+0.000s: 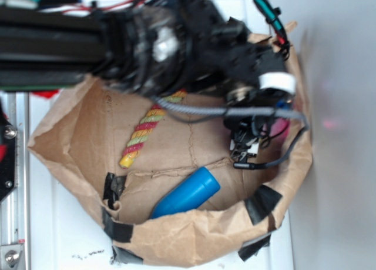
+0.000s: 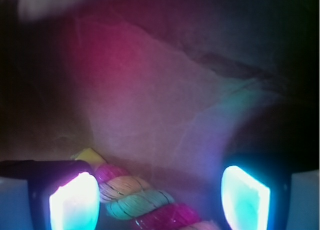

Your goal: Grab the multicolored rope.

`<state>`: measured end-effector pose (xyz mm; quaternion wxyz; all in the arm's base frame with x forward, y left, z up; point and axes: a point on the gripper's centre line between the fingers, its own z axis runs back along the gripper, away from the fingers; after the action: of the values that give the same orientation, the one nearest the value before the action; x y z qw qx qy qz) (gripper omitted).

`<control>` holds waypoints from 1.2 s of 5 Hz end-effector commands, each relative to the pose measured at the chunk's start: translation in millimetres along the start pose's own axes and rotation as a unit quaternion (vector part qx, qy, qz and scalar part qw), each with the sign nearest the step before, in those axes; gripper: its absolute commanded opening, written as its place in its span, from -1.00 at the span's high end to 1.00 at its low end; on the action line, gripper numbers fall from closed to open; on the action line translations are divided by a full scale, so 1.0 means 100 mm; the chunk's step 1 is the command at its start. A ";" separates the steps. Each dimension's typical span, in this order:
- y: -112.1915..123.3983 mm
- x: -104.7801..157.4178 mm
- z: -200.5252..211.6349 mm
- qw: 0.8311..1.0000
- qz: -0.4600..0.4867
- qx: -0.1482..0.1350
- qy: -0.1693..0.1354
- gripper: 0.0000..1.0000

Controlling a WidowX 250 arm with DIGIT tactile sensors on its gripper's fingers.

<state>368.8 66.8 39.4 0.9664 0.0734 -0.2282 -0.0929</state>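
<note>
White table (image 1: 70, 235) under everything, plain grey wall on the right. On it sits a brown paper bag (image 1: 176, 246) rolled down into a shallow basin, patched with black tape (image 1: 262, 203) at the near rim. My exterior view is partly blocked by the black arm across the top.

Gripper (image 1: 247, 149) hangs over the bag's right side, pointing down into it; a grey braided cable (image 1: 194, 110) loops past it. In the exterior view I can't judge the jaws. Wrist view settles it: gripper (image 2: 160, 200) is spread wide, two glowing pads (image 2: 75, 202) at the bottom corners well apart, nothing clamped. The multicolored rope (image 2: 140, 202) lies on the paper between the pads, nearer the one on the picture's left, maybe touching it, can't tell. Pink, yellow and pale green twists, yellow end up-left.

In the exterior view the multicolored rope (image 1: 143, 132) lies on the bag floor toward the left, running diagonally, upper end hidden under the arm. Blue pin (image 1: 187, 192) lies tilted by the near rim, apart from the rope.
</note>
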 end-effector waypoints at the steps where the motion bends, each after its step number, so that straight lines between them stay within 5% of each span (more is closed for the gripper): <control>1: 0.00 -0.04 0.03 1.000 -0.020 -0.010 -0.017 -1.00; 3: -0.02 -0.06 -0.01 0.999 -0.033 -0.013 -0.006 -1.00; 6: -0.06 -0.13 0.00 0.998 -0.055 0.009 -0.028 -0.94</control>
<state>355.1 62.5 32.1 0.9531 0.0916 -0.2534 -0.1375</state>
